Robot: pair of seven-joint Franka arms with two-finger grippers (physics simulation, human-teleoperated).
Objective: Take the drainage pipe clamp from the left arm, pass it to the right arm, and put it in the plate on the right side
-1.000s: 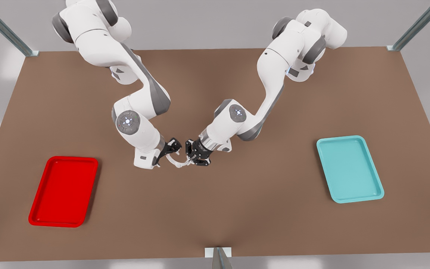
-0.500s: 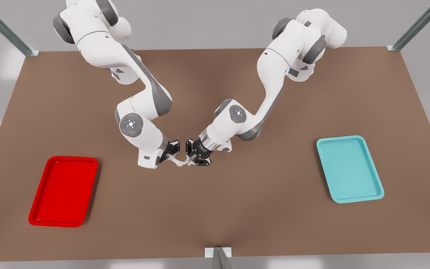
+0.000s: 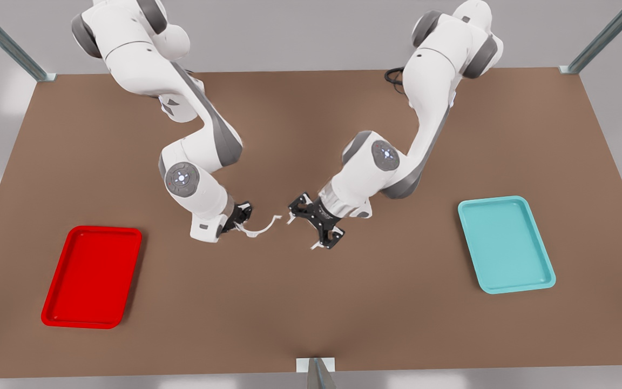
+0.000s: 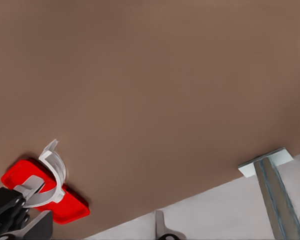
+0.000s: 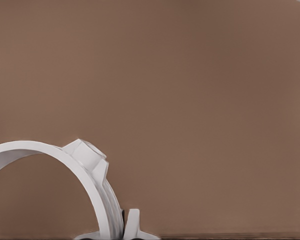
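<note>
The white half-ring drainage pipe clamp [image 3: 259, 228] hangs above the table's middle. My right gripper [image 3: 239, 218], on the arm at the front view's left, is shut on one end tab. The clamp's arc [image 5: 65, 160] looms close in the right wrist view. My left gripper [image 3: 304, 232], on the arm at the front view's right, stands open just off the clamp's free end, touching nothing. In the left wrist view the clamp [image 4: 54, 172] sits in the right gripper [image 4: 27, 192], with the red plate [image 4: 72, 210] behind it. The red plate [image 3: 92, 229] lies at the front view's left.
A teal tray [image 3: 492, 201] lies on the brown table at the front view's right. Metal frame posts stand at the far corners, and another [image 3: 315, 373] at the middle of the near edge. Bare tabletop stretches between the two trays.
The left gripper has let go of the clamp, opened wide and drawn back toward the front view's right. The right gripper keeps the clamp and has shifted slightly toward the red plate.
</note>
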